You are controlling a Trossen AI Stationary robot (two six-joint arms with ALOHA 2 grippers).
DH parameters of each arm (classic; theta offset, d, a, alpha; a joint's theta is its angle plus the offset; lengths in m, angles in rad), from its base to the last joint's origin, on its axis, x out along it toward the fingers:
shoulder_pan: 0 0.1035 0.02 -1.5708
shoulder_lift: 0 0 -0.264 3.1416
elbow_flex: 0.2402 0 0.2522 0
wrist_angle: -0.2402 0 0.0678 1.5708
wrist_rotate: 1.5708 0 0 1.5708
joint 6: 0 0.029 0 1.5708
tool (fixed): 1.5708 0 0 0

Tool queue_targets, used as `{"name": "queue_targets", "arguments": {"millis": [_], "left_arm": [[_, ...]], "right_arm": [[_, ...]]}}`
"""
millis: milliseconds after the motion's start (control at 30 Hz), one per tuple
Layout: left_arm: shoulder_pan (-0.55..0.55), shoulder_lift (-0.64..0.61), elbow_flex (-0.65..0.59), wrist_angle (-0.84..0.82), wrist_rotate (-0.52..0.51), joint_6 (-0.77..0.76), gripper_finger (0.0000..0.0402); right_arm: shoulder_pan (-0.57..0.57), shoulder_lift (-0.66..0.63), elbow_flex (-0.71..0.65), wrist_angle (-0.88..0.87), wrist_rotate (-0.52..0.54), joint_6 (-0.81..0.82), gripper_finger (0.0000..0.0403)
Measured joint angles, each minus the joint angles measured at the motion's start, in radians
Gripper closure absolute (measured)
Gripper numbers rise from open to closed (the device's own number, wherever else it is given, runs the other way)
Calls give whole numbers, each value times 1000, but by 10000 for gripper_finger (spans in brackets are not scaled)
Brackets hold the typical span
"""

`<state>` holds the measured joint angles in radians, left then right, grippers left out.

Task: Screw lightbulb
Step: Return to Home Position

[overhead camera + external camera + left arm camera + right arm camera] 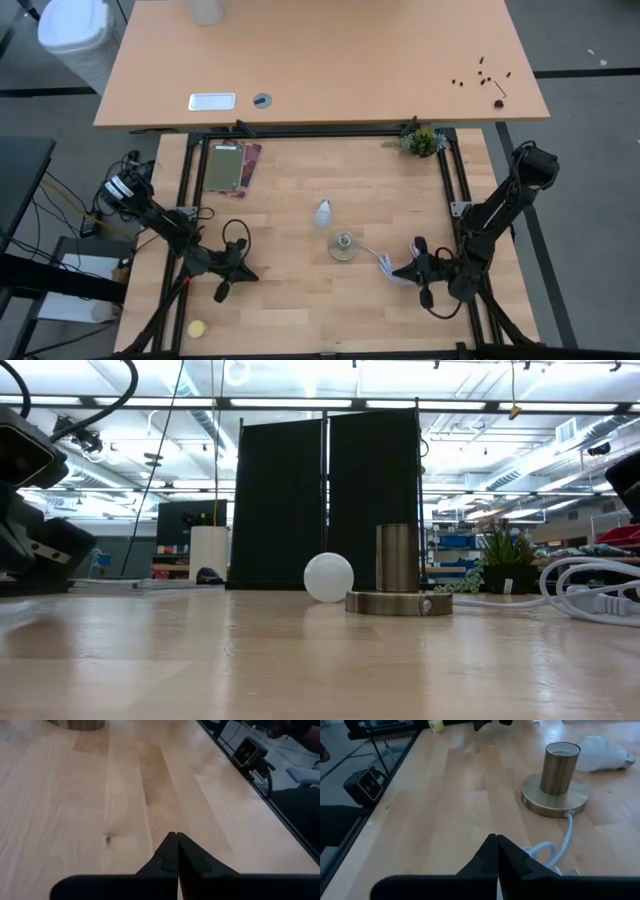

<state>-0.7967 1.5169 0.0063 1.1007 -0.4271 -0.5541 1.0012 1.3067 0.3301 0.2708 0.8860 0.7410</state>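
White and smooth, the lightbulb (323, 212) is lying on its side near the middle of the surface (300, 315). It is sitting just beside the gold lamp base (343, 246), not screwed in, and nothing is holding it.

The left gripper (176, 840) is sitting low over bare wood on the left side. Its two fingers are pressing together with nothing between them. The right gripper (496, 840) is sitting low on the right side, squeezed together too and carrying nothing. The white cable (567, 832) from the lamp base is curling right in front of its tips.

The job now looks like screwing the lightbulb into the lamp base, which is still to be done. To do it well, each arm should be going slowly and heading toward the middle, not away from it. The right one is needing the most care. If it is catching the cable, the lamp base may be getting tugged and bumping the lightbulb, and a round bulb is likely rolling easily.

Lots of open wood is lying between the two arms. Black rails (184, 180) are running along the sides of the surface, close to each arm, so that is looking like the tight part.
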Motion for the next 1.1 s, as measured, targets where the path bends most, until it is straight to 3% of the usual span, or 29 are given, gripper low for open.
{"name": "queue_targets", "arguments": {"millis": [167, 367, 533, 833, 1100], "left_arm": [[0, 0, 0, 3, 0, 12, 400], [0, 0, 0, 4, 1, 179, 392], [18, 0, 11, 72, -6, 290, 391], [34, 0, 70, 215, -6, 286, 390], [44, 0, 116, 236, -7, 285, 390]], "right_arm": [[0, 0, -47, 11, -8, 53, 393], [0, 0, -132, 110, -93, 102, 400], [0, 0, -180, 189, -95, 98, 398], [-2, 0, -182, 193, -129, 61, 378], [-2, 0, -182, 194, -145, 60, 378]]}}
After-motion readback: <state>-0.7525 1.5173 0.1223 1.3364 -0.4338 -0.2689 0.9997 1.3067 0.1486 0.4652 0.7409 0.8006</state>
